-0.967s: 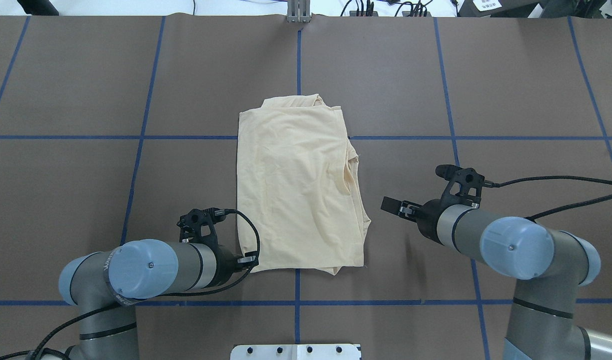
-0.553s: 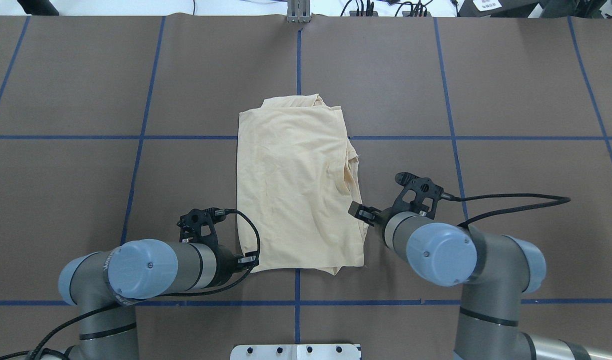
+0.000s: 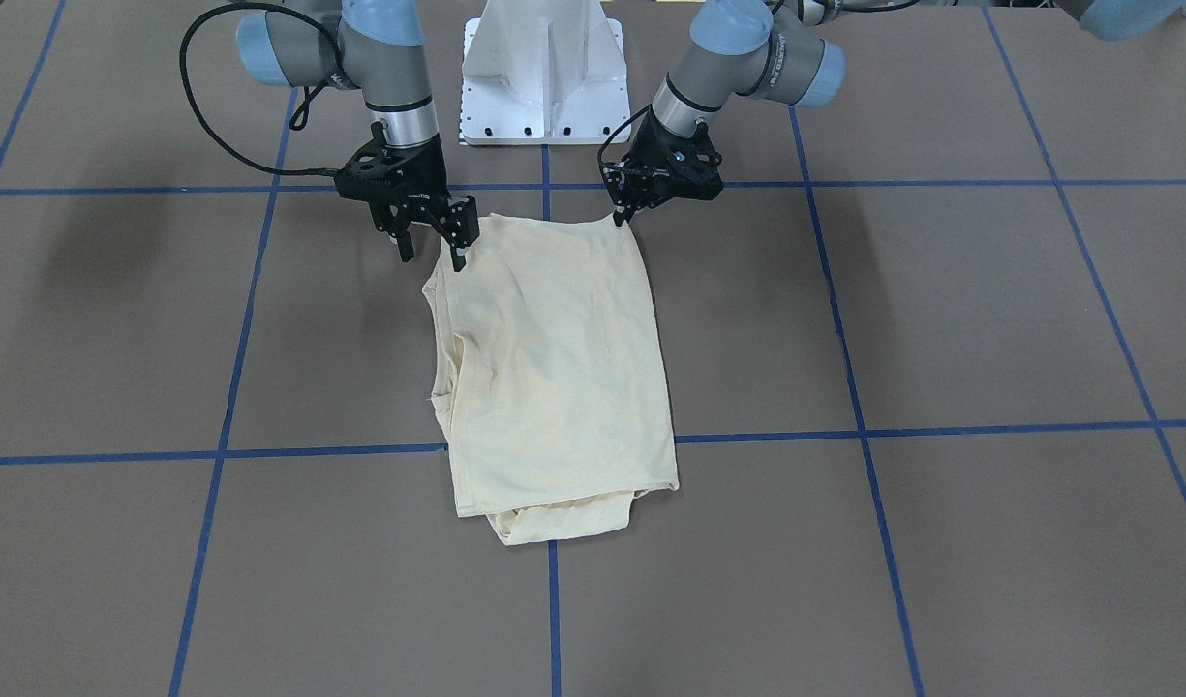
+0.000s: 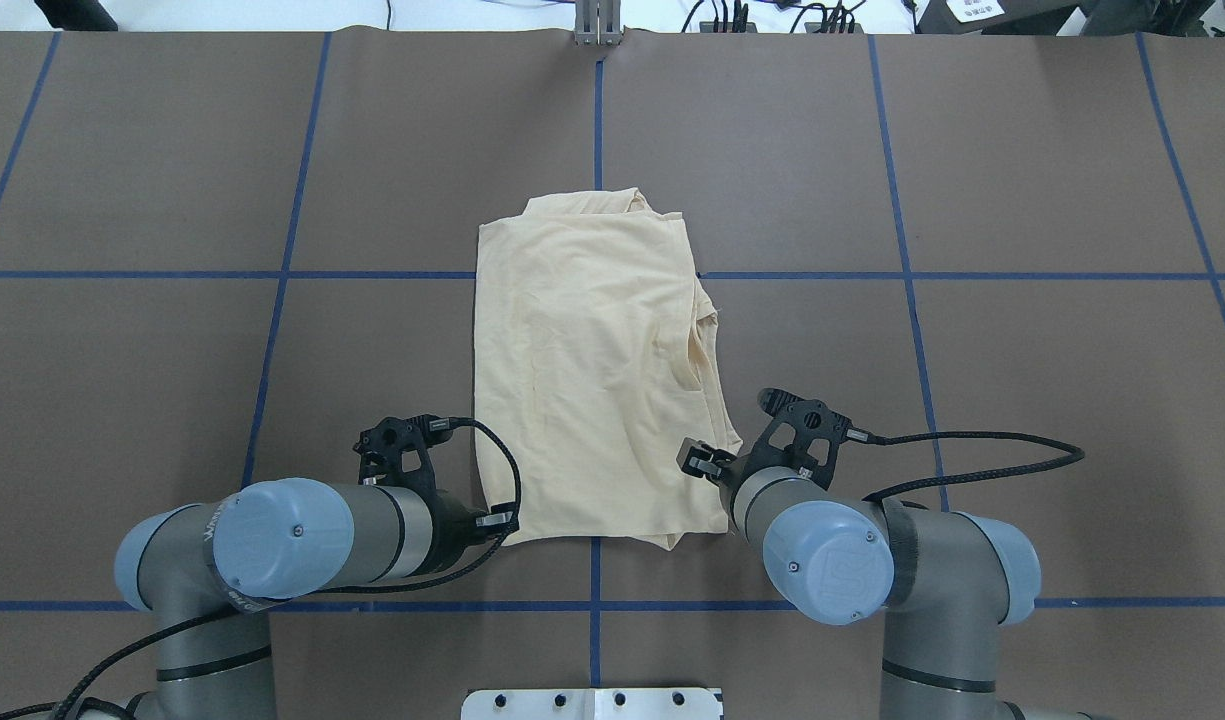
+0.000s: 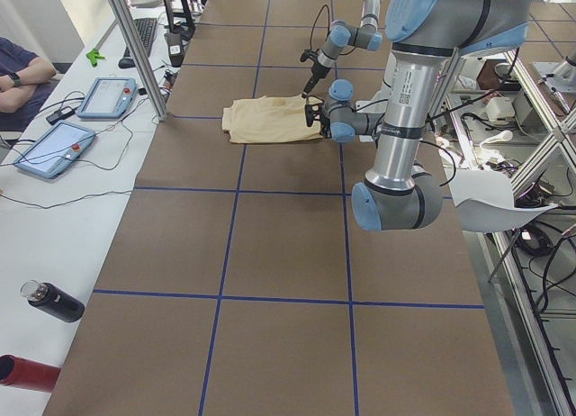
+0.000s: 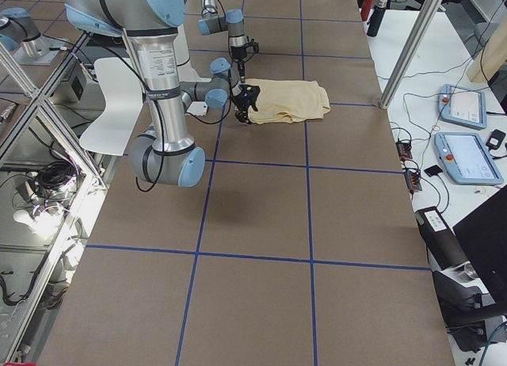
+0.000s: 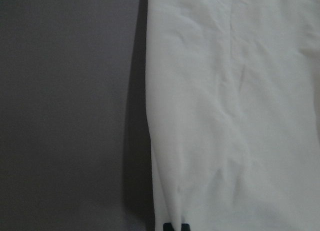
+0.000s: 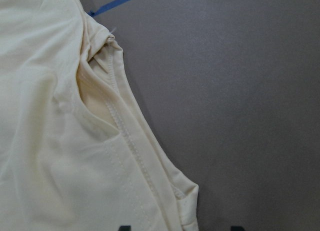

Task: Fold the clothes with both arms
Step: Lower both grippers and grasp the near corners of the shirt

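Note:
The pale cream-yellow T-shirt (image 4: 592,380) lies folded into a tall rectangle on the middle of the table, print hidden; it also shows in the front view (image 3: 554,368). My left gripper (image 3: 619,218) is shut on the shirt's near left corner; in the left wrist view its tips (image 7: 176,227) sit together on the cloth (image 7: 235,116). My right gripper (image 3: 433,257) is open and low at the near right corner, one finger on each side of the hem. The right wrist view shows that seamed corner (image 8: 150,181) between the spread tips.
The brown table cover carries a grid of blue tape lines (image 4: 594,140). The white pedestal base (image 3: 542,77) stands at the near edge between the arms. A metal post (image 5: 135,47), tablets (image 5: 54,150) and a bottle (image 5: 54,301) lie along the far side.
My right arm has swung left and back toward the robot, bringing its open gripper from beside the shirt to the near right corner. The left arm and the shirt have not moved.

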